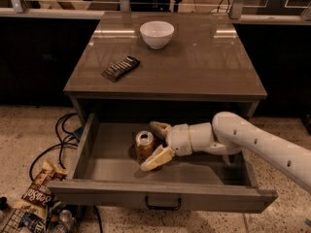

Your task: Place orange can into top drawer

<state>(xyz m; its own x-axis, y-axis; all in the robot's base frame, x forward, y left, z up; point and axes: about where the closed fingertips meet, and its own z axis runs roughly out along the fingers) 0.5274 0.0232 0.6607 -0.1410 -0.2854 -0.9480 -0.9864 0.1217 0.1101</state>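
The orange can (144,147) stands upright on the floor of the open top drawer (160,192), left of centre, its silver top showing. My gripper (151,147) reaches into the drawer from the right on a white arm. Its two pale fingers are spread open, one (160,128) behind the can and one (157,159) in front of it near the can's base. The can stands between the fingertips and is not clamped. The drawer's dark handle (163,204) is on the front panel.
A white bowl (157,34) and a dark flat packet (120,68) lie on the cabinet top (204,62). Black cables (60,135) and snack bags (34,198) lie on the floor at the left of the drawer.
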